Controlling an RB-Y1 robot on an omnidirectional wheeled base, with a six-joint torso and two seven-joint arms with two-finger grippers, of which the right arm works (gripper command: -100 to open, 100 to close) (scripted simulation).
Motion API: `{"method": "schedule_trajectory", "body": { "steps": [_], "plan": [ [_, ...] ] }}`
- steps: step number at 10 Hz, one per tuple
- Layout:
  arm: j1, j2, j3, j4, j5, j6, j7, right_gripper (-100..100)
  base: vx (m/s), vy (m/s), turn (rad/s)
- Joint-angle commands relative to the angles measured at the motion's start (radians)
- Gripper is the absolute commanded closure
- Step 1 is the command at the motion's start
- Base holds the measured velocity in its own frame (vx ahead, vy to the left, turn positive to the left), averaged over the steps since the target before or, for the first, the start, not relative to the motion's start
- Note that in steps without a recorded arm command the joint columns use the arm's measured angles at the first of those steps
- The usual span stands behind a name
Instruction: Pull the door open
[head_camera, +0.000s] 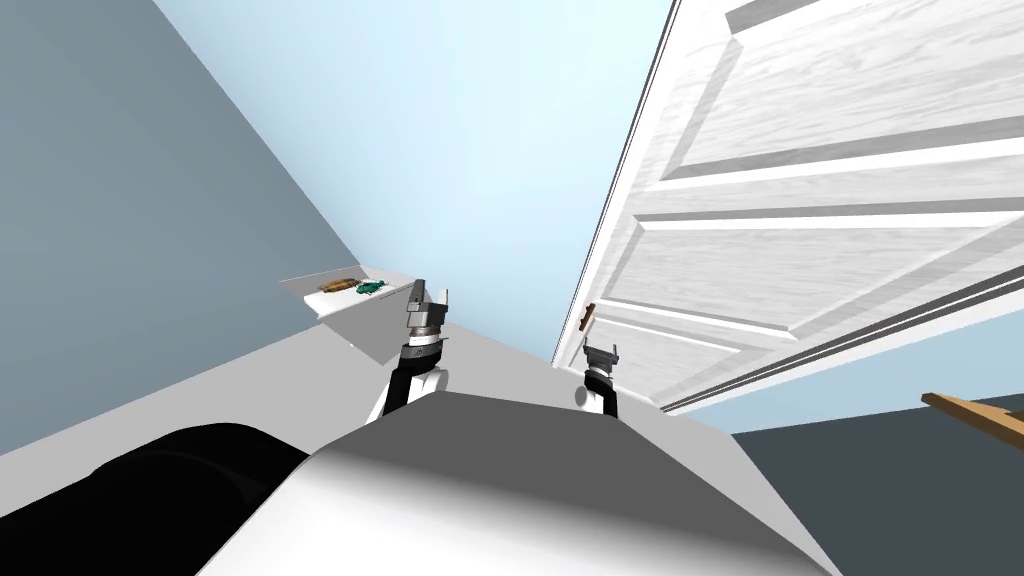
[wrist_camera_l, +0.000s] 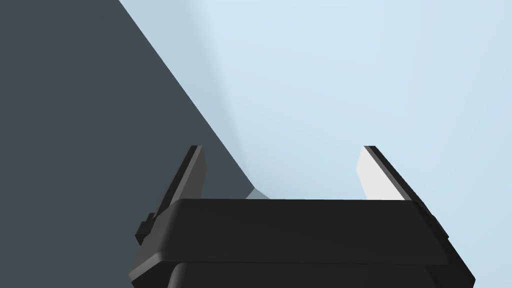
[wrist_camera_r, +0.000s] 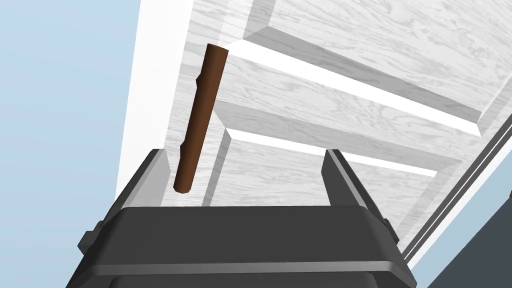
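The white panelled door (head_camera: 800, 200) stands to the right, its free edge running down to just above the right tool (head_camera: 601, 350); left of that edge lies a pale blue wall (head_camera: 460, 150), with open room between the edge and the grey wall (head_camera: 120, 200) farther left; the door's lower edge slants off to the far right beside a dark wall, where a brown wooden strip (head_camera: 975, 416) lies well apart from both arms.

On the door, close to the free edge, sits the brown bar handle (wrist_camera_r: 200, 120); in the head view it shows small (head_camera: 590, 316), just above the right tool.

A white worktop (head_camera: 300, 284) juts out on the left near the left tool (head_camera: 428, 295); it carries a small brown thing (head_camera: 338, 286) and a small green thing (head_camera: 372, 288) side by side, what they are I cannot tell; a black area fills the near left corner.

The right arm reaches forward and up toward the door; the right tool (wrist_camera_r: 245, 175) is spread wide, and the handle's lower end hangs between its fingers, just beside one finger (wrist_camera_r: 152, 175) and apart from the other; nothing is gripped.

The left arm is raised beside the worktop; the left tool (wrist_camera_l: 285, 172) is also spread wide and holds nothing.
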Motion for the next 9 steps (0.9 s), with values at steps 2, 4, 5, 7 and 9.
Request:
{"method": "schedule_trajectory", "body": {
  "steps": [2,4,5,7,9],
  "plan": [
    [-0.031,-0.001,-0.007,0.076,-0.032,-0.017,-0.054,-100,0.005,-0.087,0.215],
    [-0.041,-0.002,-0.01,0.102,-0.045,-0.023,-0.075,-100,-0.015,-0.111,0.143],
    [-0.051,-0.002,-0.013,0.126,-0.057,-0.027,-0.093,-100,-0.027,-0.063,0.103],
    [-0.069,-0.002,-0.018,0.171,-0.079,-0.036,-0.128,-100,-0.02,-0.101,0.217],
    [-0.087,-0.002,-0.022,0.215,-0.1,-0.045,-0.162,-100,-0.015,-0.113,0.181]
  ]
}}
